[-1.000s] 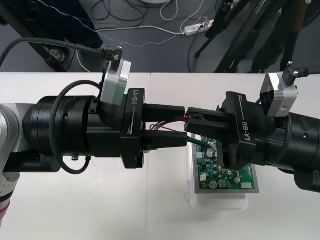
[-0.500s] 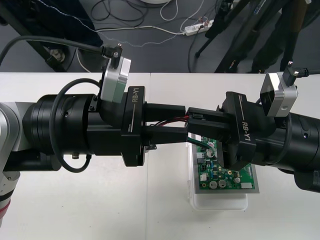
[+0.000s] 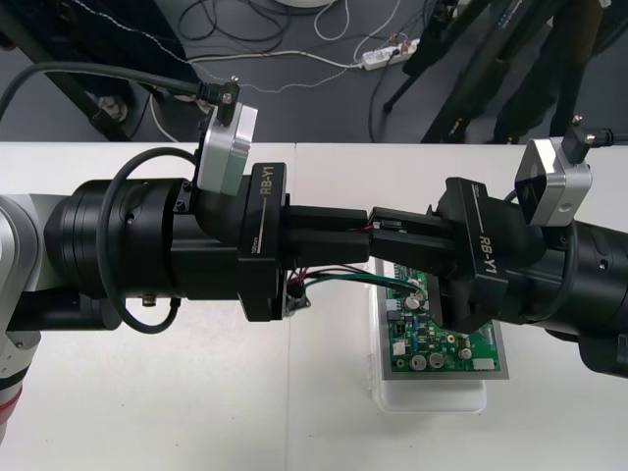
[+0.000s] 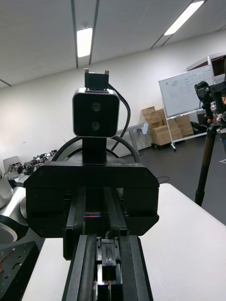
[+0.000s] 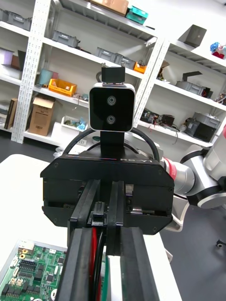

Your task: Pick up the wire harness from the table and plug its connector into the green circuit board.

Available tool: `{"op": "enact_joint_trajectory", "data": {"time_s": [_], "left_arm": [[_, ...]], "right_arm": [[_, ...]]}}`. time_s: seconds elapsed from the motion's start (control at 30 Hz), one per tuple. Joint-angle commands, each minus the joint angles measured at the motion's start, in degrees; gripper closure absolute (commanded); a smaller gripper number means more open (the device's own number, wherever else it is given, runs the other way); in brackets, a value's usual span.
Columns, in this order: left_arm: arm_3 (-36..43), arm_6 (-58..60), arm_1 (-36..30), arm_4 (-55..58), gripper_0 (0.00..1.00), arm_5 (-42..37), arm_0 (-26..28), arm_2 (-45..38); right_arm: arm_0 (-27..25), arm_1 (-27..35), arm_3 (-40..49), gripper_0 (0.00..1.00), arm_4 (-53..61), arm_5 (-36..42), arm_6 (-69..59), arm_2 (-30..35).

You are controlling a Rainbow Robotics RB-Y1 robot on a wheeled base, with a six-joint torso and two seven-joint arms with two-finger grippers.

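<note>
Above the green board's (image 3: pixel 456 345) edge, harness (image 3: pixel 343 278) clamped in right pincer, left pincer (image 3: pixel 360 238) closing around it.

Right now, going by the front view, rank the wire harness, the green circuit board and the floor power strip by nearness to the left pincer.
1. wire harness: between the left pincer's closing fingers, loose wires sagging just beneath it.
2. green circuit board: on the table, toward the robot's right.
3. power strip: on the floor beyond the table's far edge.
</note>
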State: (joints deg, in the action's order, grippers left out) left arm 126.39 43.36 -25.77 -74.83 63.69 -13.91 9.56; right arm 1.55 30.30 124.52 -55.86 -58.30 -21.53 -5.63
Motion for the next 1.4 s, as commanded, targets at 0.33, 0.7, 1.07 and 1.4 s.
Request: {"op": "enact_joint_trajectory", "data": {"time_s": [0.33,0.7,1.07,1.4], "left_arm": [[0.17,3.75,-1.48,0.30,1.00,-2.69,-2.00,0.99],[0.17,3.75,-1.48,0.39,1.00,-2.60,-2.00,0.99],[0.17,3.66,-1.57,0.74,1.00,-2.87,-2.00,0.46],[0.17,2.87,-2.89,1.53,1.00,-2.78,-0.33,-2.17]], "right_arm": [[-0.50,0.55,2.22,1.00,1.89,-0.24,0.26,-0.78],[-0.58,0.64,2.22,0.67,1.89,-0.33,0.88,-0.78],[-0.58,1.08,1.87,0.00,1.81,-2.70,1.05,1.68],[-0.50,5.38,1.87,0.00,-3.12,-8.85,0.26,8.71]]}}
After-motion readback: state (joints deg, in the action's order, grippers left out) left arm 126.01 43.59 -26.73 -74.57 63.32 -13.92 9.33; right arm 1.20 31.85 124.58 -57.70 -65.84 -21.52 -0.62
